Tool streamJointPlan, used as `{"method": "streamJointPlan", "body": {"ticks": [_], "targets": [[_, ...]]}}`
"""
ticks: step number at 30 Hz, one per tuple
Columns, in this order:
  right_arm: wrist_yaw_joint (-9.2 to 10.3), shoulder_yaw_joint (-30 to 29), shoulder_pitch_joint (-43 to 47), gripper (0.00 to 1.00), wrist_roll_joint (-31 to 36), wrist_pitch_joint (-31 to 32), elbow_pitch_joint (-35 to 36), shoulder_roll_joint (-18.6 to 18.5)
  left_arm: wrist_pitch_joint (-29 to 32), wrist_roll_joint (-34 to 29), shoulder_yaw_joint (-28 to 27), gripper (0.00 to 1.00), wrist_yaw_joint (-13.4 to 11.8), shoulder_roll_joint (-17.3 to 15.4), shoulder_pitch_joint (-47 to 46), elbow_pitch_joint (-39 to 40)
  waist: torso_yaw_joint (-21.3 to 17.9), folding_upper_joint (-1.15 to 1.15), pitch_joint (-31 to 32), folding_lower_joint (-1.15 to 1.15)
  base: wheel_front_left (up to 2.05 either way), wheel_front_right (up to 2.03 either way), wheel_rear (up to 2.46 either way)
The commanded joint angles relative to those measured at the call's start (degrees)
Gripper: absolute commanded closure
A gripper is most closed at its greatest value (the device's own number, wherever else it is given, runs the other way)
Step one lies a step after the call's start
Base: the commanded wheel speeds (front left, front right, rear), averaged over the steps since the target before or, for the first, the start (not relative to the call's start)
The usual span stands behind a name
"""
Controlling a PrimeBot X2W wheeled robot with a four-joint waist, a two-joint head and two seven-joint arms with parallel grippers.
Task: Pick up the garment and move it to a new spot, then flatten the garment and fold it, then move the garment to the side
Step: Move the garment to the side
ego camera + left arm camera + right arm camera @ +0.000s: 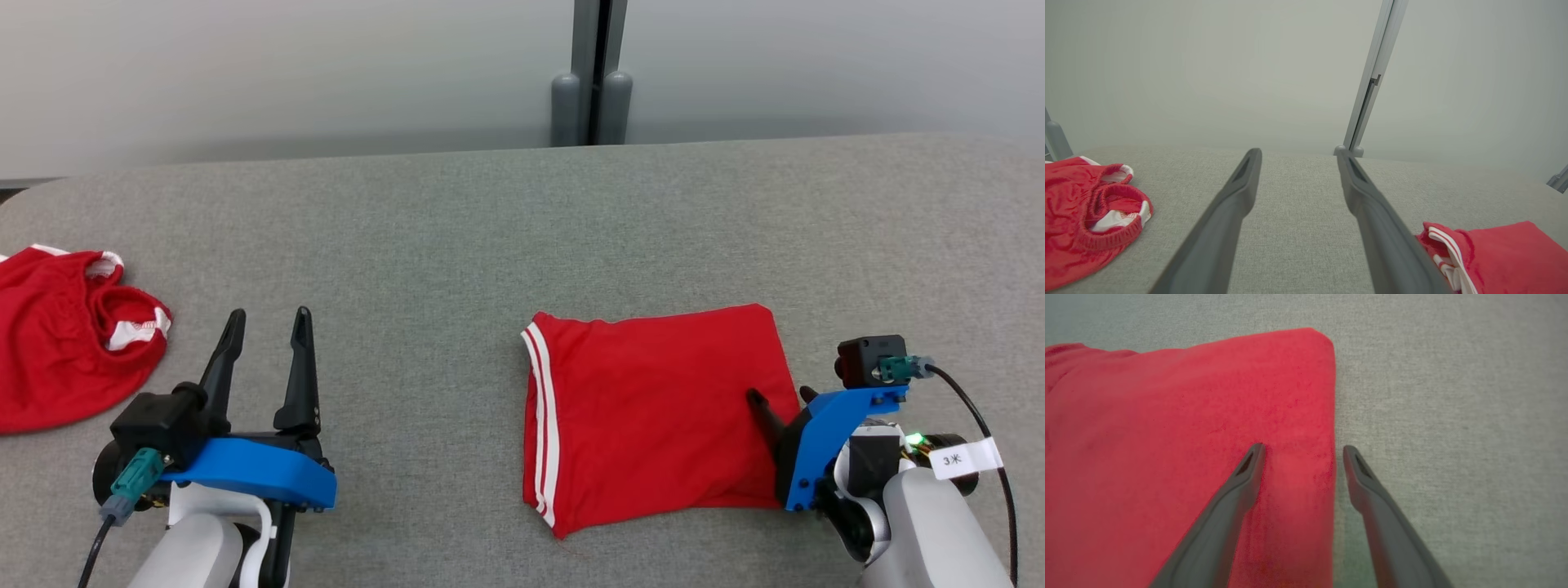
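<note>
A folded red garment (653, 408) with white stripes along its left edge lies flat on the grey table, right of centre. My right gripper (782, 398) stands open at the garment's right edge: in the right wrist view (1302, 448) one finger is over the red cloth (1188, 437) and the other over bare table. My left gripper (269, 314) stands open over bare table at the lower left, nothing between its fingers (1237, 196). The folded garment's striped corner (1494, 253) shows at the right of the left wrist view.
A second red garment (65, 335) with a white-lined waistband lies crumpled at the table's left edge, also in the left wrist view (1086, 212). A grey post (592, 73) stands behind the table's far edge against a pale wall.
</note>
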State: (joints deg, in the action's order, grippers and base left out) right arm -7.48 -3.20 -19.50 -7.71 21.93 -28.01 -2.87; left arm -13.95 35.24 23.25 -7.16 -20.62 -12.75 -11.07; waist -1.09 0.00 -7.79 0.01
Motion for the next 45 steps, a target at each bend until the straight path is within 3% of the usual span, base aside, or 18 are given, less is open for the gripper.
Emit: {"method": "streamJointPlan", "body": {"ticks": [1,9,10,11,12,19,25,26,27,28,29,34,40,45], "targets": [[-0.04,-0.3,-1.0,0.0,-0.1,0.4,-1.2,-0.1,0.0,-0.3,0.2,0.0,0.1,-0.1,-1.1,0.0,0.8,0.0,-0.9,-0.01,0.0,0.0,0.0],[-0.04,0.9,-3.7,0.02,-1.6,3.1,-10.6,0.1,-0.2,-0.3,0.4,0.0,0.5,0.1,-2.4,-1.4,1.5,0.0,-2.1,-0.01,0.0,0.0,0.0],[-0.07,1.5,-3.9,0.58,-2.1,3.4,-11.5,0.3,-0.3,-0.2,0.3,0.0,0.5,0.0,-2.4,-1.5,1.4,0.0,-2.2,-0.01,0.0,0.0,0.0],[-0.1,2.3,-4.2,0.84,-2.3,4.0,-12.2,0.4,-0.3,-0.2,0.1,0.0,0.6,0.0,-2.4,-1.7,1.3,0.0,-2.3,-0.01,0.0,0.0,0.0],[-0.11,3.3,-4.4,1.0,-2.6,4.5,-12.7,0.6,-0.4,-0.1,0.0,0.0,0.5,-0.1,-2.3,-1.8,1.1,0.0,-2.4,-0.01,0.0,0.0,0.0],[-0.02,9.0,-9.7,1.0,0.8,5.3,-10.3,-1.2,-0.8,0.1,-2.5,0.0,-0.3,-1.4,-1.0,-0.8,-2.5,0.0,-4.3,-0.01,0.0,0.0,0.0],[0.01,19.2,-16.7,1.0,-0.4,6.9,-5.3,-10.4,-1.0,-0.9,-4.0,0.0,-0.8,-3.3,-0.8,2.2,-7.4,0.0,-7.2,-0.01,0.0,0.0,0.0],[0.01,19.2,-16.7,1.0,-0.4,6.9,-5.3,-10.4,-1.0,-0.9,-4.0,0.0,-0.8,-3.3,-0.8,2.2,-7.4,0.0,-7.2,-0.01,0.0,0.0,0.0],[-0.01,22.0,-19.2,1.0,-1.3,6.6,-3.7,-13.9,-1.0,-1.5,-4.8,0.0,-1.4,-4.4,-1.0,3.7,-9.7,0.0,-8.7,-0.01,0.0,0.0,0.0],[-0.01,22.0,-19.2,1.0,-1.3,6.6,-3.7,-13.9,-1.0,-1.5,-4.8,0.0,-1.4,-4.4,-1.0,3.7,-9.7,0.0,-8.7,-0.01,0.0,0.0,0.0],[-0.02,23.5,-21.4,1.0,-2.3,6.3,-3.1,-17.3,-1.0,-2.0,-5.0,0.0,-1.5,-5.3,-1.0,4.9,-11.9,0.0,-10.0,-0.01,0.0,0.0,0.0],[-0.03,27.1,-26.3,1.0,-3.9,4.0,-3.9,-22.7,0.0,-2.8,-5.3,0.0,-1.9,-7.1,-1.7,7.4,-16.1,0.0,-12.8,-0.01,0.0,0.0,0.0],[-0.02,28.3,-32.0,1.0,-5.4,-1.8,-8.6,-28.3,2.1,-3.8,-5.0,0.0,-2.0,-8.8,-4.3,10.3,-19.6,0.0,-17.1,-0.01,0.0,0.0,0.0],[-0.02,25.0,-35.5,1.0,-3.6,-7.7,-13.8,-29.9,4.1,-4.7,-4.7,0.0,-2.1,-10.2,-6.6,12.2,-20.8,0.0,-20.7,-0.01,0.0,0.0,0.0]]}}
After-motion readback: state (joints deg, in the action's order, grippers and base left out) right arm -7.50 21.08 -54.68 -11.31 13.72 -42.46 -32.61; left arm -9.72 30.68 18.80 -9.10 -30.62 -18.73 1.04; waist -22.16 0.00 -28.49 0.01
